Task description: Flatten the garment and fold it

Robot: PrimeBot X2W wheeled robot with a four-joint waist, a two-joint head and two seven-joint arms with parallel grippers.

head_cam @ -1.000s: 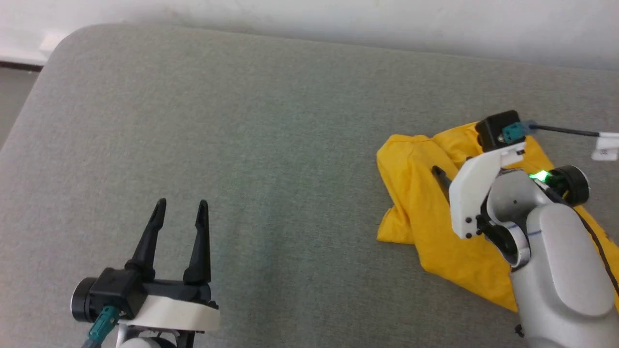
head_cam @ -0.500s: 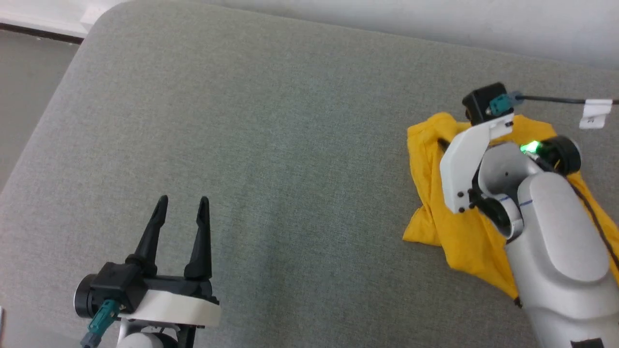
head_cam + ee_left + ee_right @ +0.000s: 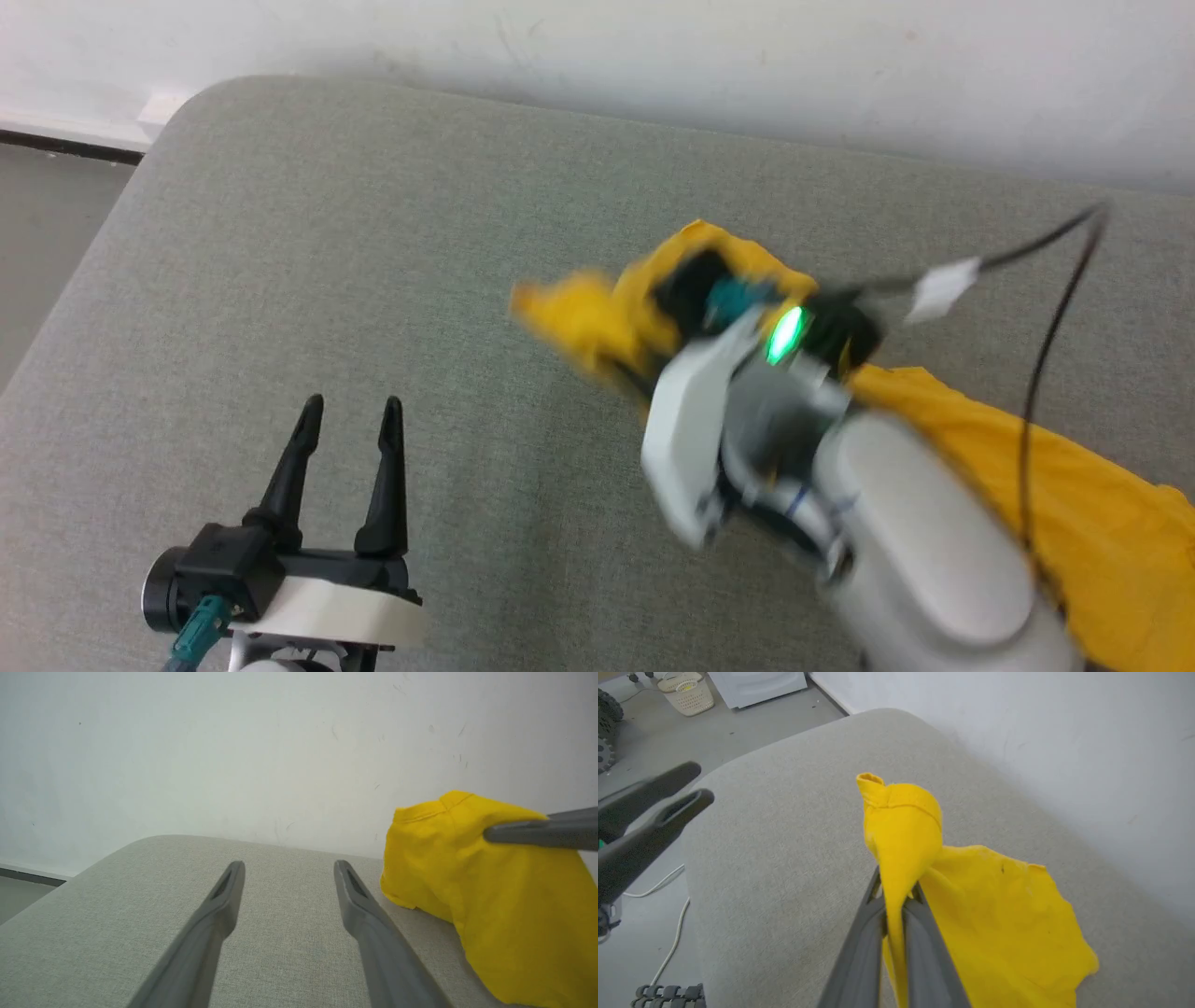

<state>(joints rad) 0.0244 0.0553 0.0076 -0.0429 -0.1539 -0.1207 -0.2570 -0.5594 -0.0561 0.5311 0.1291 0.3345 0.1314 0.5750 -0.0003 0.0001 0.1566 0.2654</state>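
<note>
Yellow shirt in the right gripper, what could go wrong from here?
1. The right gripper pinches a thin bunch of the shirt, so the cloth might slip out under a pull.
2. The left gripper is open and apart from the shirt; with one hold, the shirt may stay bunched on the cushion rather than flatten.
3. The arm's black cable hangs close over the cloth and could snag.

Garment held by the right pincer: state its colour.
Bright yellow garment, with no print on the parts that show. Best seen in the right wrist view.
</note>
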